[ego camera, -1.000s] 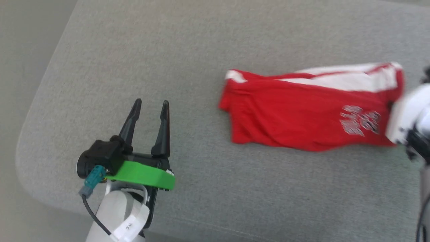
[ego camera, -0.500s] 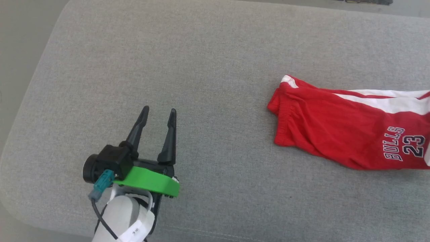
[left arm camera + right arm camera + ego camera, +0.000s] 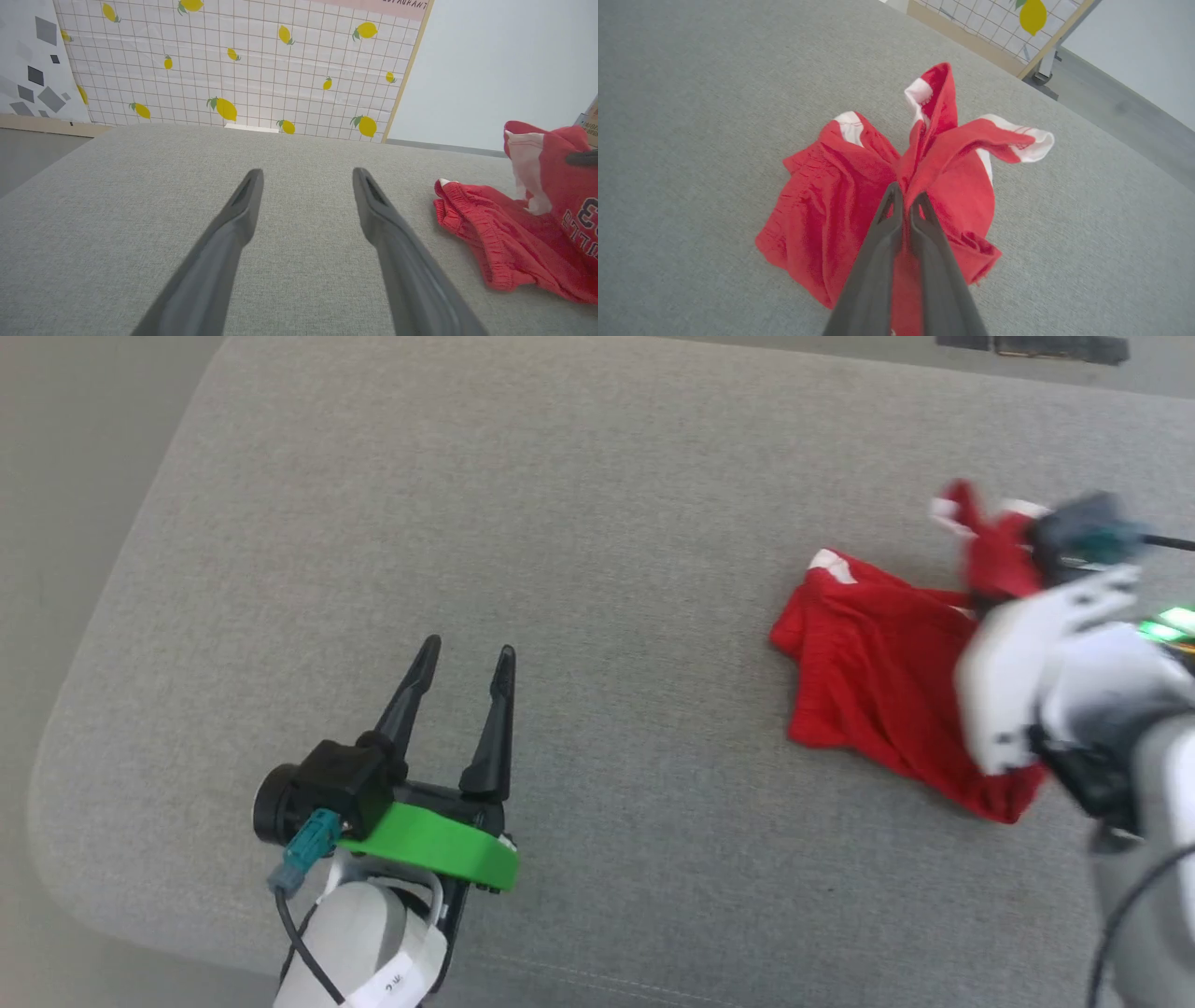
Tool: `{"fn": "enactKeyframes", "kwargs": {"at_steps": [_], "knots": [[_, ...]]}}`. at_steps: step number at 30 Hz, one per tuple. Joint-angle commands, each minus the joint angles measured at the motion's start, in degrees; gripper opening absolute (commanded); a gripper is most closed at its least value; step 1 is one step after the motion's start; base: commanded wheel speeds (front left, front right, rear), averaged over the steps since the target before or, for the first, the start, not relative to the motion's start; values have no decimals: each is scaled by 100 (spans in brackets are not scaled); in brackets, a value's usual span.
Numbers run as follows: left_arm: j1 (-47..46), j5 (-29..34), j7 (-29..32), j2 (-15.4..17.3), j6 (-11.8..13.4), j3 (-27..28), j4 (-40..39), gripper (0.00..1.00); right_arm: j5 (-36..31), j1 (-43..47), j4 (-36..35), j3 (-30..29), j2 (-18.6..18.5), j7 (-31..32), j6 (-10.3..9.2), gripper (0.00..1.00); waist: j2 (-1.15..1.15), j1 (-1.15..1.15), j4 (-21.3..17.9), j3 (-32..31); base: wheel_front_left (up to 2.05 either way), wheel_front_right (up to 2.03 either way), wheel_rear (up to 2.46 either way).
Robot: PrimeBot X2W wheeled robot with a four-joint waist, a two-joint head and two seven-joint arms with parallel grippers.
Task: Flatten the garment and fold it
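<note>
R gripper (image 3: 906, 192) pinching garment (image 3: 822, 186), 1 end raised, L gripper (image 3: 467, 649) spread wide

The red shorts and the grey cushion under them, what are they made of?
The red shorts look like soft, matte knit cloth: they crumple and drape where lifted. The grey cushion looks like coarse woven fabric, with a speckled weave and a stitched seam.

plenty of bare grey cushion (image 3: 597, 476) all around the left gripper (image 3: 467, 647), easy passing there. only clutter is at the right: the red garment (image 3: 868, 691) bunched with one end lifted, and the right arm (image 3: 1046, 681) over it, i think, it's blurry.
</note>
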Motion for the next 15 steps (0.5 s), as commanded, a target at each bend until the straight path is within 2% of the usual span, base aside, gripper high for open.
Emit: {"fn": "enactKeyframes", "kwargs": {"at_steps": [1,7,15], "knots": [[-16,-52,-22,-14,-35,-31,-9,100,70,-143,5,211,28,45,-9,0,0,0,95,53,0,0,0],[-156,-151,-22,-14,-29,-180,-30,100,59,-526,702,908,124,-3,-9,0,0,0,326,231,0,0,0],[-226,-264,-22,-14,55,-273,-78,100,46,-702,1890,1242,286,-159,-9,0,0,0,473,407,0,0,0]]}}
